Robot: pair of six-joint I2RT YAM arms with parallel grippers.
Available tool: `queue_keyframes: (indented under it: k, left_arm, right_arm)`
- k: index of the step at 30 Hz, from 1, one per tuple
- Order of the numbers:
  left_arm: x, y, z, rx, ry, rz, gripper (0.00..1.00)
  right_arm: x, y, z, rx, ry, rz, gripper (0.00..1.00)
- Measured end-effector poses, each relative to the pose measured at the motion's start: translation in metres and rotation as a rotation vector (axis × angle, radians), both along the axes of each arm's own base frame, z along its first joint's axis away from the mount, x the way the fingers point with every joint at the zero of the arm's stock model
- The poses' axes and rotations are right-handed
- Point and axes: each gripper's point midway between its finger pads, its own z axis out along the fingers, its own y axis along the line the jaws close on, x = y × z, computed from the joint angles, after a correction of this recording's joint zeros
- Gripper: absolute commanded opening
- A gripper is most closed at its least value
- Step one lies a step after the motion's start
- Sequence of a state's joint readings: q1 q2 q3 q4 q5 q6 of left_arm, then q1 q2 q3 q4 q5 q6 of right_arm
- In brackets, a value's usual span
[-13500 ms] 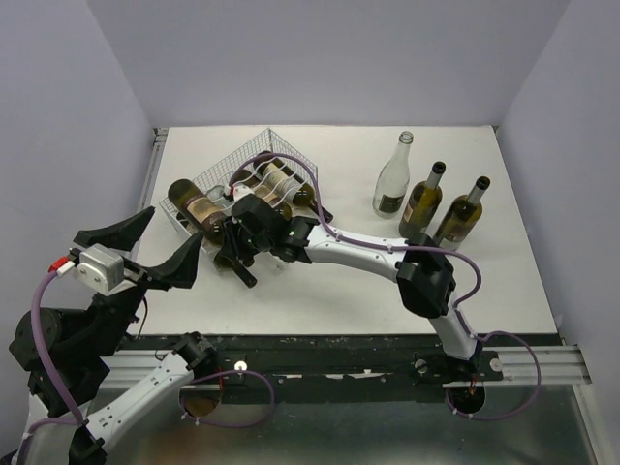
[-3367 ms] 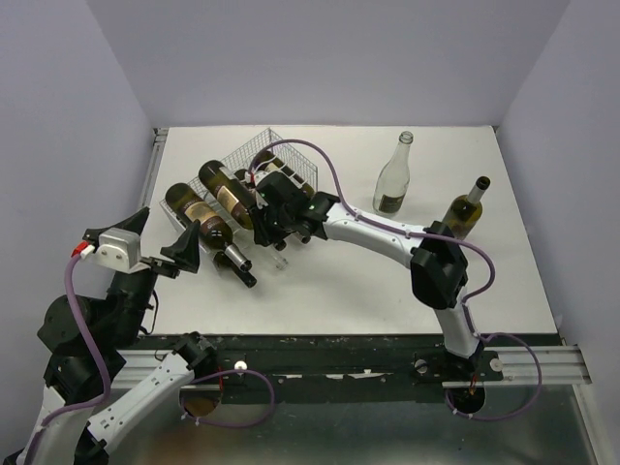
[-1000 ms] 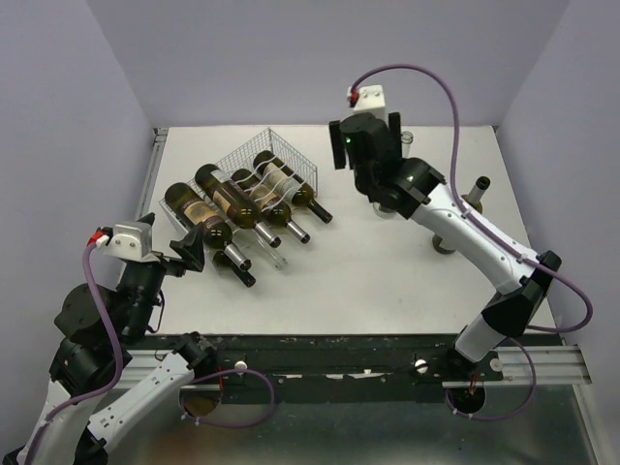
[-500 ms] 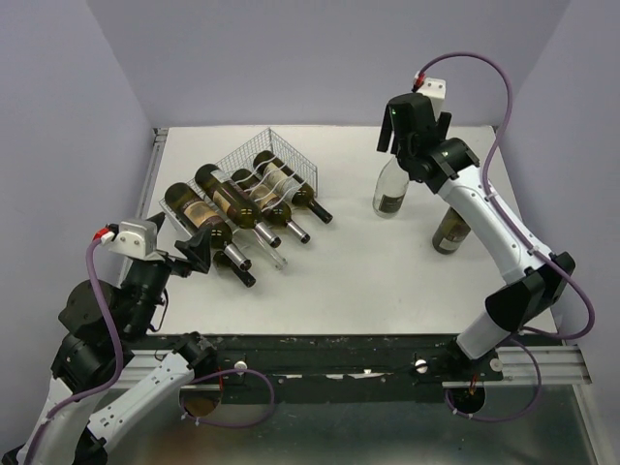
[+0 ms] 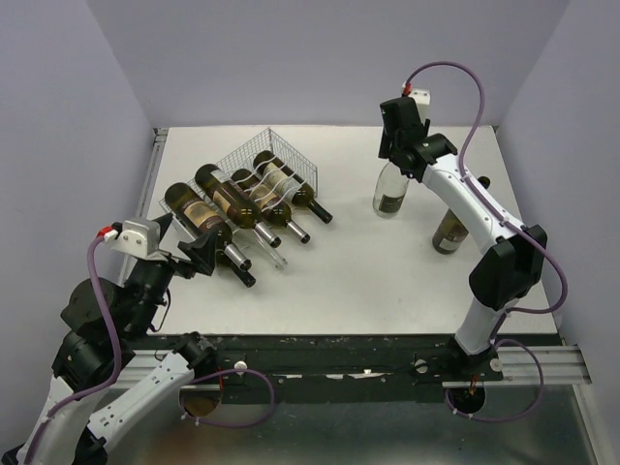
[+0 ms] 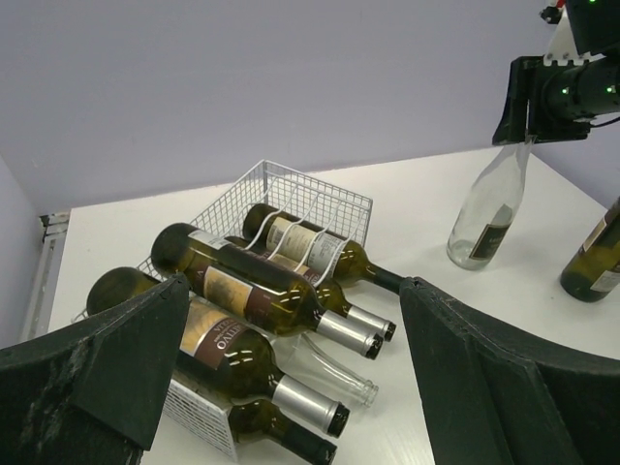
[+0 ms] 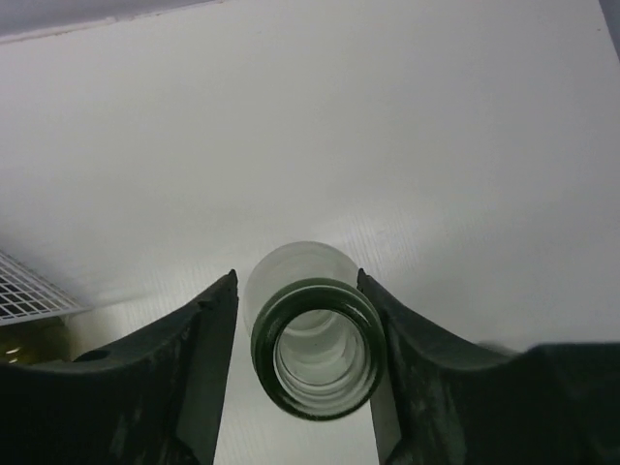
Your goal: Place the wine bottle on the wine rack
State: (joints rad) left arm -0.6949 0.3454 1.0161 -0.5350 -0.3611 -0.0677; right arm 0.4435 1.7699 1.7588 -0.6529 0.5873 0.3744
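Note:
The white wire wine rack (image 5: 247,155) sits at the back left of the table and holds several dark bottles and one clear one lying down; it also shows in the left wrist view (image 6: 291,189). A clear wine bottle (image 5: 390,194) stands upright at the back right. My right gripper (image 5: 395,150) is over its neck. In the right wrist view the bottle mouth (image 7: 317,360) sits between the fingers of the right gripper (image 7: 296,275), which is open and close on both sides. My left gripper (image 5: 184,240) is open and empty, near the rack's front.
A dark green bottle (image 5: 448,232) stands upright to the right of the clear one, partly hidden by my right arm; the left wrist view shows it too (image 6: 593,257). Bottle necks (image 5: 291,231) stick out of the rack toward the table's middle.
My right arm left the rack, swung to the back right and came down over the clear bottle's neck. One standing dark bottle now lies in the rack. My left gripper edged toward the rack.

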Motion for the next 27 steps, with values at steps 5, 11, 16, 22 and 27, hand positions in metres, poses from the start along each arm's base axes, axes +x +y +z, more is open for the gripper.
queue_keyframes:
  k: [5,11,16,22,27]
  left_arm:
    - [0.003,-0.007,-0.003,0.011,0.016,-0.021,0.99]
    - [0.009,-0.019,-0.01,0.03,0.039,-0.049,0.99]
    - [0.017,-0.034,-0.018,0.044,0.066,-0.085,0.99]
    - [0.029,-0.06,-0.035,0.04,0.116,-0.153,0.99]
    - [0.035,-0.085,-0.054,0.023,0.161,-0.233,0.99]
  right_arm:
    - [0.003,0.001,-0.007,-0.014,0.016,0.01,0.21]
    - [0.003,0.002,-0.007,-0.021,0.019,0.026,0.01]
    - [-0.003,0.01,-0.006,0.006,0.054,0.089,0.01]
    - [-0.032,0.031,-0.001,0.119,0.142,0.224,0.01]
    - [-0.062,0.054,0.02,0.248,0.163,0.363,0.01]
